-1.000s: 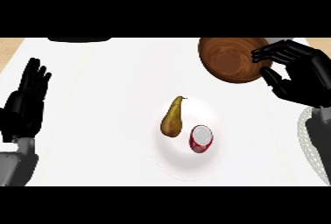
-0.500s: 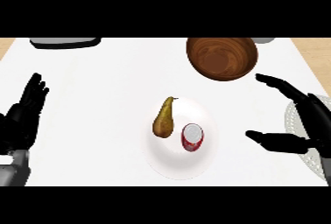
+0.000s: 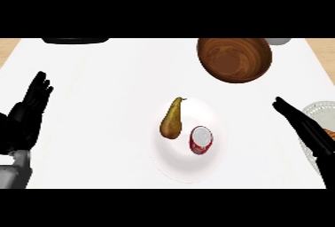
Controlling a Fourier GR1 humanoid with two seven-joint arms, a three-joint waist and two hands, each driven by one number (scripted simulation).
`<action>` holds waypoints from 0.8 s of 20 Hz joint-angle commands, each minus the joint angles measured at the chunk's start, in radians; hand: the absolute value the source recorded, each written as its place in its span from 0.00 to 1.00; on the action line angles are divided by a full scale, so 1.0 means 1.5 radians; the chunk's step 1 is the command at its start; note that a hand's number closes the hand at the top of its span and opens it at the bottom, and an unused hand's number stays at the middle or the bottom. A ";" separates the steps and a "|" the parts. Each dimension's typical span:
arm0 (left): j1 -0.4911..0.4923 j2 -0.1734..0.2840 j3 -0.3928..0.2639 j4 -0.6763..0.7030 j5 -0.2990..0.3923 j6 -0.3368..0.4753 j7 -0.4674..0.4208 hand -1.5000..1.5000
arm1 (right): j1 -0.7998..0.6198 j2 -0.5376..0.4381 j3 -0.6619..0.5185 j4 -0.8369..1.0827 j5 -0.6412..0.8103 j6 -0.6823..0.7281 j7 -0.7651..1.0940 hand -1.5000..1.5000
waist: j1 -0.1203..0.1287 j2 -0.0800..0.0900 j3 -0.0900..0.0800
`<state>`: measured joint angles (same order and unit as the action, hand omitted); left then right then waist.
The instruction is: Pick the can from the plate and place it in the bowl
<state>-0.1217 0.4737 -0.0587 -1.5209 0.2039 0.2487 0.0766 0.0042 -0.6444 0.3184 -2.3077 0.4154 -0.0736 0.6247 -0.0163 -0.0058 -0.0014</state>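
**Status: can not yet picked**

The can (image 3: 202, 140) stands on the white plate (image 3: 189, 170), beside the pear (image 3: 172, 120). The bowl (image 3: 235, 59) holds nothing. My right hand (image 3: 306, 128) is open, fingers straight, apart from the can. My left hand (image 3: 27, 113) rests open at left. Grasp, transfer and release remain.

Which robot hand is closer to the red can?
The right hand. It is to the right of the can on the plate, fingers straight. The left hand rests open, farther off, near the left edge.
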 commanded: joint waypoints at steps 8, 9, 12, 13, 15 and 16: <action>-0.004 -0.029 -0.014 -0.002 -0.028 -0.016 -0.010 0.50 | -0.319 0.003 0.020 0.098 -0.121 0.245 0.261 0.00 | 0.032 0.006 -0.002; -0.041 -0.016 -0.014 -0.001 -0.027 -0.019 0.032 0.50 | -0.329 -0.007 0.029 0.113 -0.142 0.277 0.269 0.00 | 0.028 0.007 -0.001; -0.032 -0.035 -0.027 -0.035 -0.039 0.002 0.046 0.50 | -0.381 0.023 0.059 0.208 -0.162 0.307 0.279 0.00 | 0.034 0.007 0.000; -0.035 -0.008 0.012 -0.004 -0.008 -0.034 0.030 0.50 | -0.399 0.026 0.058 0.220 -0.189 0.328 0.301 0.00 | 0.032 0.007 -0.001; -0.015 -0.014 0.012 -0.013 -0.010 -0.034 0.014 0.50 | -0.425 0.053 0.095 0.249 -0.199 0.343 0.328 0.00 | 0.034 0.006 -0.001; -0.035 -0.031 -0.005 -0.011 -0.032 -0.006 0.035 0.50 | -0.423 0.062 0.115 0.267 -0.202 0.348 0.326 0.00 | 0.029 0.006 -0.001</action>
<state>-0.1559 0.4402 -0.0625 -1.5406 0.1700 0.2233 0.1108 -0.5504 -0.6010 0.4169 -1.9977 0.1585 0.3400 0.9870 0.0287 0.0029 -0.0028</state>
